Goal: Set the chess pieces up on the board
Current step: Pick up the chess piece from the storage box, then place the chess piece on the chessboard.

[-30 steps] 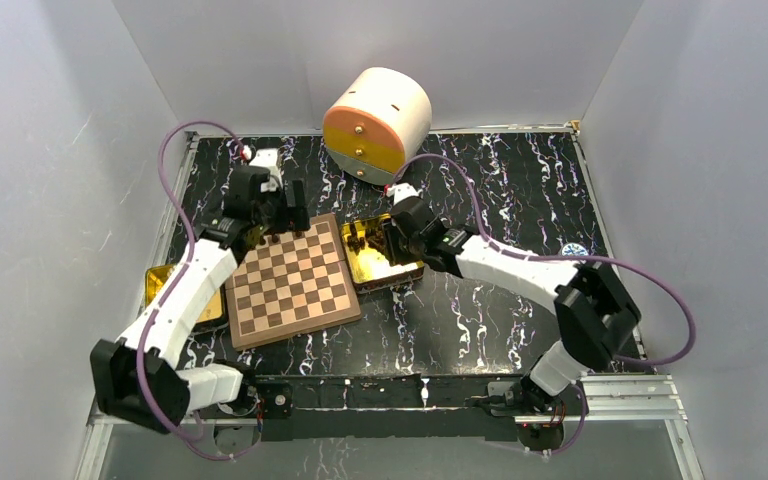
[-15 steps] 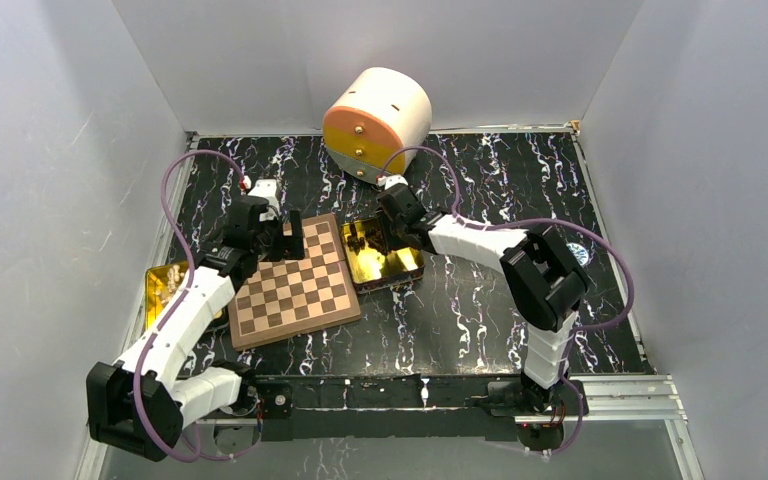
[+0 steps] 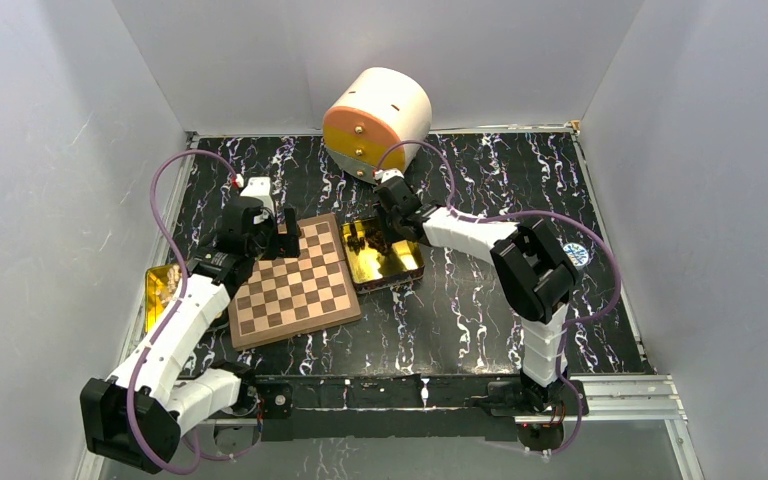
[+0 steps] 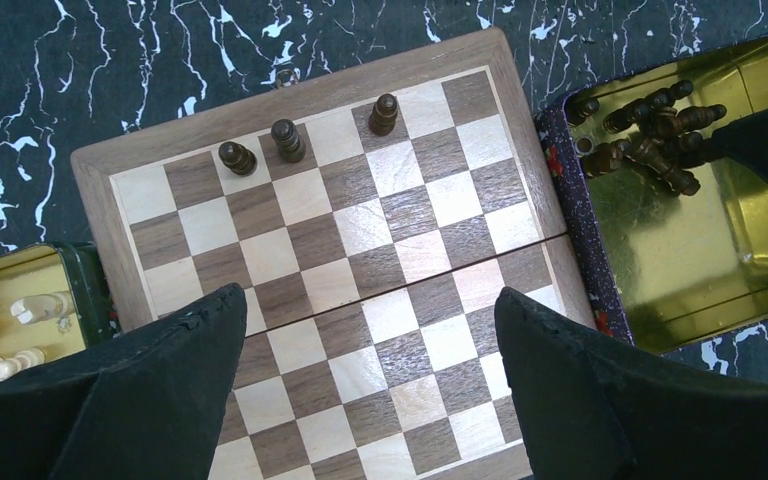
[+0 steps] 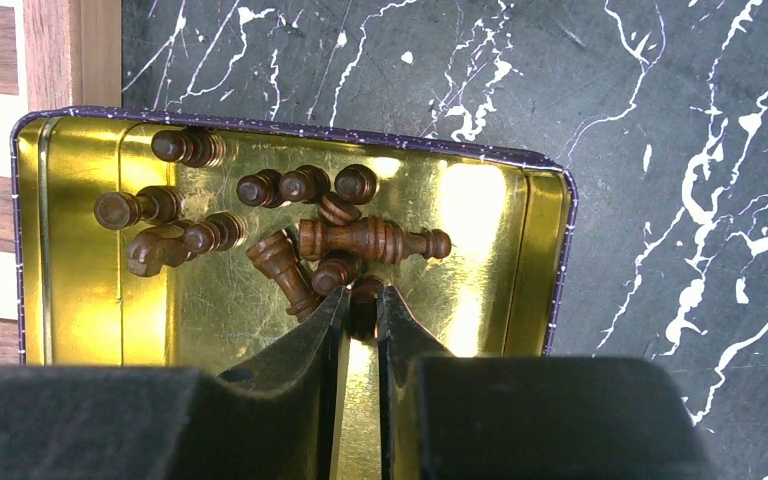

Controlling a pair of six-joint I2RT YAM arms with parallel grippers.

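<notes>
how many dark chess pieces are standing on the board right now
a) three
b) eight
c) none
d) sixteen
a: the left wrist view shows three dark chess pieces upright along one edge row of the board, while the others lie loose in the gold tin.

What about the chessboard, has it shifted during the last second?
No. The board lies just as before, its right edge beside the gold tin.
</notes>
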